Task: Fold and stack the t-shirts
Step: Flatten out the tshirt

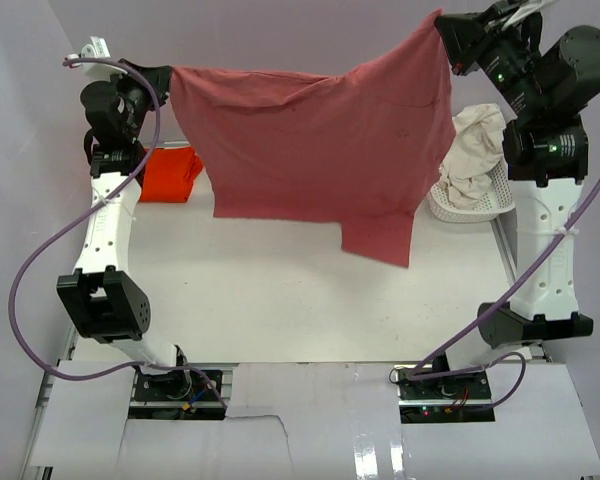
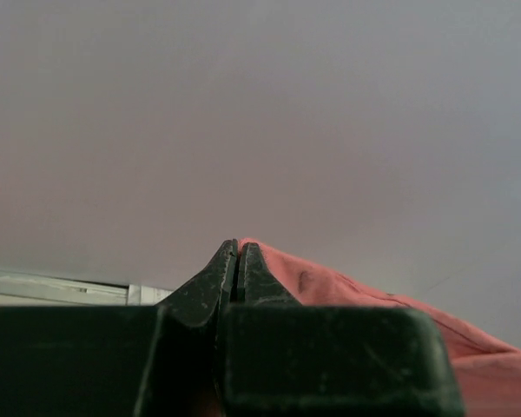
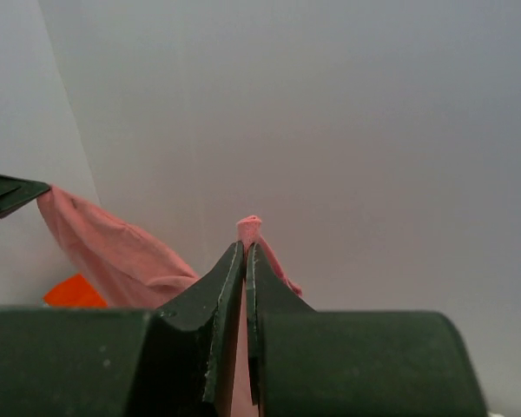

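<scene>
The large dusty rose-red t-shirt (image 1: 315, 145) hangs spread in the air above the table's far half. My left gripper (image 1: 166, 76) is shut on its left top corner; my right gripper (image 1: 442, 30) is shut on its right top corner, held higher. The left wrist view shows the shut fingers (image 2: 210, 282) with red cloth (image 2: 347, 291) running right. The right wrist view shows the shut fingers (image 3: 269, 295) with a cloth tip (image 3: 249, 228) poking out between them. The bright orange-red t-shirt (image 1: 167, 174) lies at the far left, partly hidden. The cream-white t-shirt (image 1: 477, 148) sits in the basket.
A white plastic lattice basket (image 1: 470, 205) stands at the far right beside the right arm. The white table top (image 1: 280, 290) stretches below the hanging shirt. Grey walls close in the back and left. A purple cable (image 1: 40, 255) loops off the left arm.
</scene>
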You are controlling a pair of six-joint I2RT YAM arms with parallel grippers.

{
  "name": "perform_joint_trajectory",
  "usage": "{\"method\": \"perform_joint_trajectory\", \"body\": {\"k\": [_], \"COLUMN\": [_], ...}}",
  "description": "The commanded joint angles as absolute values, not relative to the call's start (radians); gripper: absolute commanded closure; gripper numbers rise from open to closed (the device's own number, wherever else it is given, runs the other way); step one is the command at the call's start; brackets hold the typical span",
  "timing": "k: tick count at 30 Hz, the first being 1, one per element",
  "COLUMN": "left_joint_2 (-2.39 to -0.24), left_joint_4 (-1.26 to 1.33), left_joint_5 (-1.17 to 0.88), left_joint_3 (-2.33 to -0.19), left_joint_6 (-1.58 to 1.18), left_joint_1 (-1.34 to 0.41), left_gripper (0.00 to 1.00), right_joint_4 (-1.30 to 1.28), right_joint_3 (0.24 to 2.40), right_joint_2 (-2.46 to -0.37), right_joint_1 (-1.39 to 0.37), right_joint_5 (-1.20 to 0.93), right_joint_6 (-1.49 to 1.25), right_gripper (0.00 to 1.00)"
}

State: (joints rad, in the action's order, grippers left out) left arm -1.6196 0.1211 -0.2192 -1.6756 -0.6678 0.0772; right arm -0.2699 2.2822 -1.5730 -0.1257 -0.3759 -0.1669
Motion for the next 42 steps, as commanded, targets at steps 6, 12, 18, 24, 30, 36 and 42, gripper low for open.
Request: {"method": "perform_joint_trajectory", "body": {"k": [6, 12, 18, 24, 30, 36, 42], "left_joint_2": [-1.245, -0.981, -0.764, -0.815, -0.879, -0.785, -0.919], "left_joint_4": [0.273, 0.076, -0.189, -0.156, -0.14, -0.121, -0.163], "left_joint_5": [-0.3, -0.296, -0.259, -0.273, -0.278, -0.198, -0.193], "left_joint_3": [-1.199, -0.8, -0.616, -0.653, -0.897, -0.965, -1.198], "left_joint_6": [-0.699, -0.684, -0.643, -0.654, -0.644, -0.65, -0.661], "left_joint_1": [0.08, 0.06, 0.058, 0.058, 0.058, 0.058, 0.06], "left_gripper": [1.0, 1.0, 1.0, 1.0, 1.0, 1.0, 1.0], "right_joint_4": [-0.02, -0.031, -0.322, -0.399, -0.364, -0.377, -0.459], "right_joint_3": [1.613, 0.961, 0.756, 0.906, 1.214, 1.402, 1.781], "right_joint_2": [-1.209, -0.854, -0.646, -0.664, -0.724, -0.731, -0.887], "right_joint_1": [-0.123, -0.126, -0.129, -0.127, -0.129, -0.129, -0.129], "right_joint_5": [-0.43, -0.44, -0.339, -0.327, -0.348, -0.333, -0.348], "right_joint_6": [-0.182, -0.348, -0.318, -0.305, -0.239, -0.16, -0.109], "right_gripper": [0.92, 0.92, 0.92, 0.92, 0.92, 0.92, 0.92]}}
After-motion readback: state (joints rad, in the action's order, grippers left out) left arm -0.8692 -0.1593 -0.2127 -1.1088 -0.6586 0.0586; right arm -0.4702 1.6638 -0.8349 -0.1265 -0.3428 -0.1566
